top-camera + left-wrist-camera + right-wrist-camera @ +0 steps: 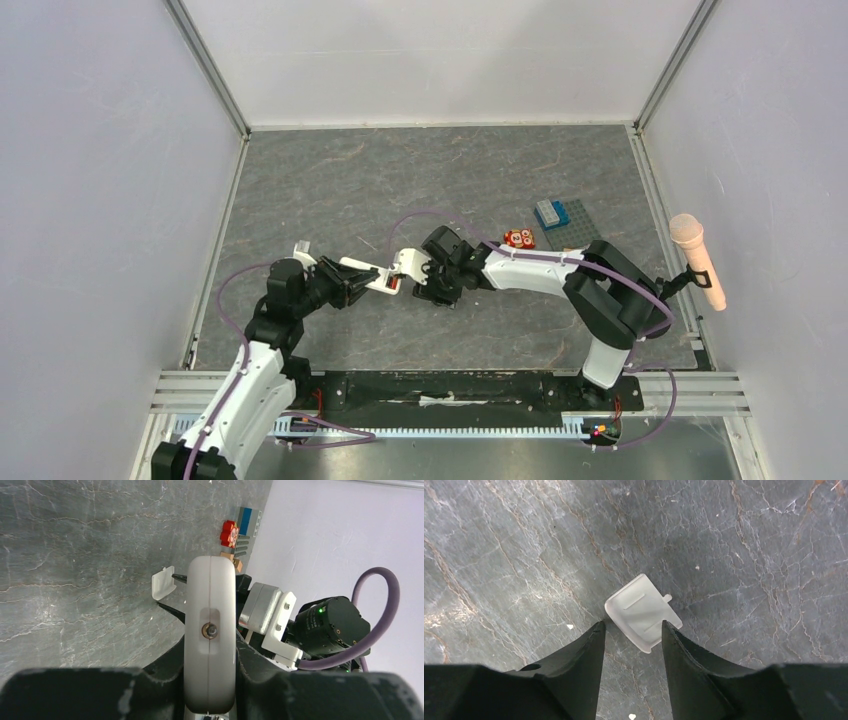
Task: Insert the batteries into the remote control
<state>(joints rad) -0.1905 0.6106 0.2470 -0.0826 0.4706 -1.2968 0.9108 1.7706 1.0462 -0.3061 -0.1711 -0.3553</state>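
Observation:
My left gripper (350,283) is shut on the white remote control (378,277) and holds it above the table. In the left wrist view the remote (210,625) stands edge-on between the jaws of that gripper (210,655). My right gripper (428,292) is open and points down just right of the remote's far end. In the right wrist view this gripper (631,626) straddles the near corner of the small loose white cover piece (643,612), which lies flat on the table. The cover also shows in the left wrist view (162,584). Red batteries are in view in the remote's open slot.
A small red block with white circles (518,238) lies right of centre. Behind it is a grey studded plate (578,230) with a blue brick (550,212). A pink microphone (697,260) leans at the right wall. Side walls close the table in.

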